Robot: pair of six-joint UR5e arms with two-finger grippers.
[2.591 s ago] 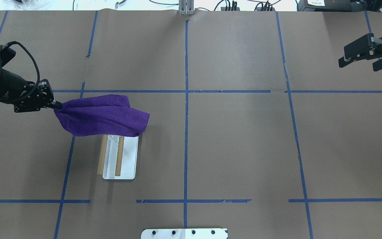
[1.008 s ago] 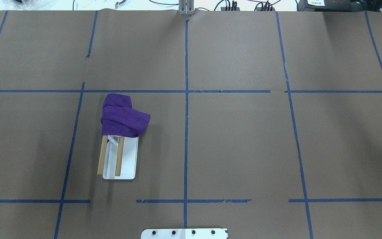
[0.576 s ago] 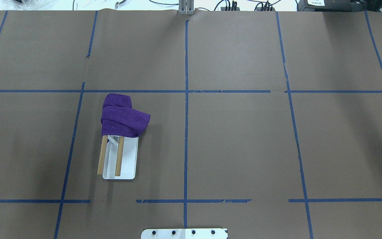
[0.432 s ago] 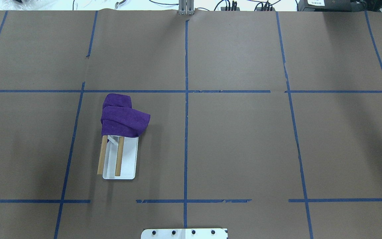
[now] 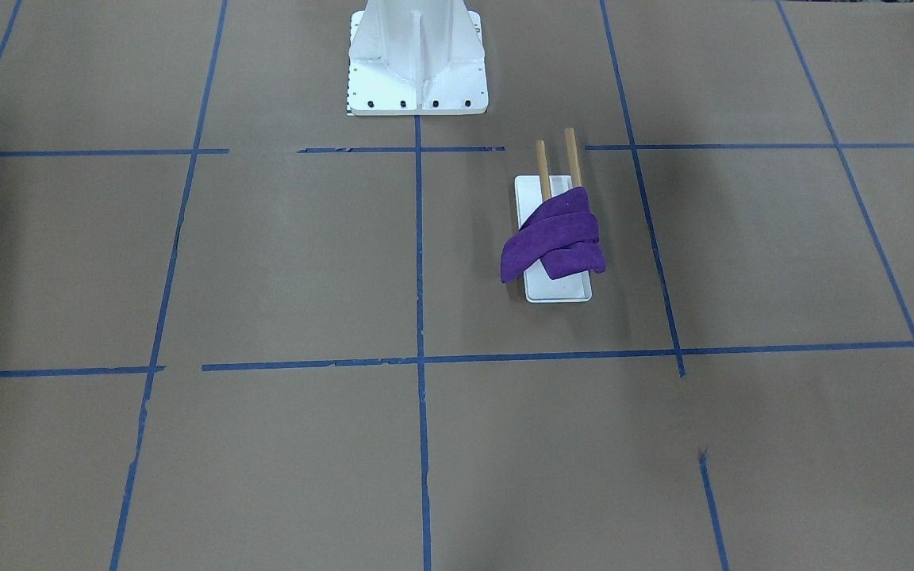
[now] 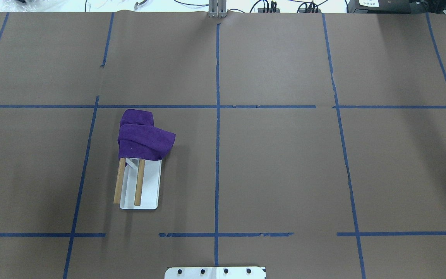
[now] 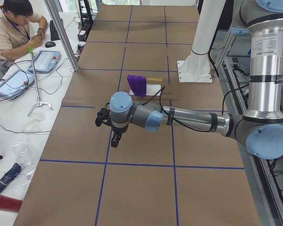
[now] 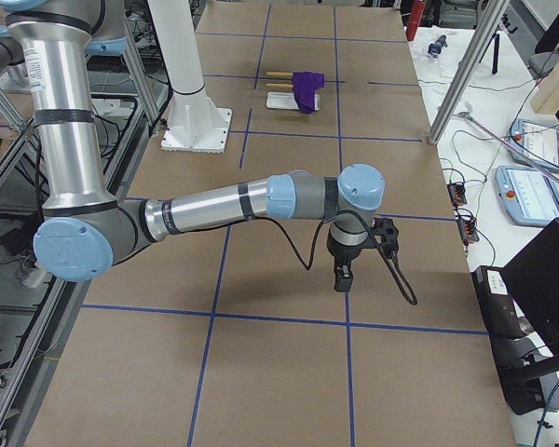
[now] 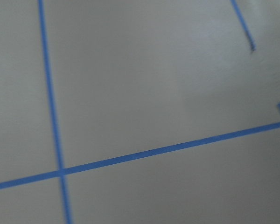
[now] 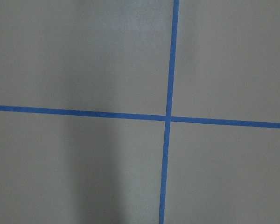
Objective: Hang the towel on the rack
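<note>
The purple towel is draped over the far end of the rack, two wooden dowels above a white base plate. In the front-facing view the towel covers the dowels' near ends. No gripper touches it. My left gripper shows only in the exterior left view, pointing down over bare table well short of the towel. My right gripper shows only in the exterior right view, far from the towel. I cannot tell whether either is open. Both wrist views show only brown paper and blue tape.
The white bolted pedestal stands at the robot's side of the table, its edge also in the overhead view. A metal post and a seated operator are beyond the table's far side.
2.6 s ago my left gripper held the towel's corner beside the rack. It has let go and both arms have left the overhead view. The towel has lain still on the rack since.
</note>
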